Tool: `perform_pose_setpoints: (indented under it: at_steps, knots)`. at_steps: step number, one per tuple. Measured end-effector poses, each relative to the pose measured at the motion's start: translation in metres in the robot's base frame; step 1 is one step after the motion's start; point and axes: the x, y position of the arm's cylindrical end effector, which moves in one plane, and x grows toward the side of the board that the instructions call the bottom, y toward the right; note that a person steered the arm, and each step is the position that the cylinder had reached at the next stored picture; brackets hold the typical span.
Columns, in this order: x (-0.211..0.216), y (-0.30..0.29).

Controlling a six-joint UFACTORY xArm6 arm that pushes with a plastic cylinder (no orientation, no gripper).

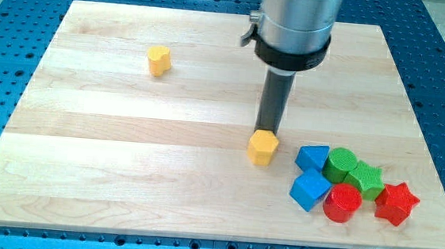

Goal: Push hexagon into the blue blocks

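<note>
Right of centre on the wooden board (122, 180), you've got the yellow hexagon (263, 147) sitting with my tip (267, 131) touching its top edge, so the rod (272, 103) comes down just behind it toward the view's top. No jaws on this rig, just the straight rod, so nothing to call apart or together.

To the hexagon's right, near but not touching, is the cluster at the view's lower right. You'll see the blue triangle-ish block (312, 157) closest, with a small gap of bare wood between it and the hexagon. Just below that sits the blue cube (310, 189), touching or nearly touching it. Behind those, a green cylinder (341, 163) and a green star-ish block (366, 179) are packed side by side. Along the bottom of the bunch, a red cylinder (342, 203) sits against the blue cube, and a red star (396, 203) is at the far right.

Way off at the view's upper left, well apart from everything, there's a second yellow block (159, 59); you can't really make out its exact shape.
</note>
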Motion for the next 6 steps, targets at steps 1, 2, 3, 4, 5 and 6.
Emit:
perform_pose_setpoints:
  at_steps: [1,2,3,4,5,6]
  knots:
    - [-0.007,-0.024]
    - [0.008,-0.068]
    - [0.03,-0.022]
    - [0.03,0.014]
    - [0.03,-0.025]
    - [0.022,-0.129]
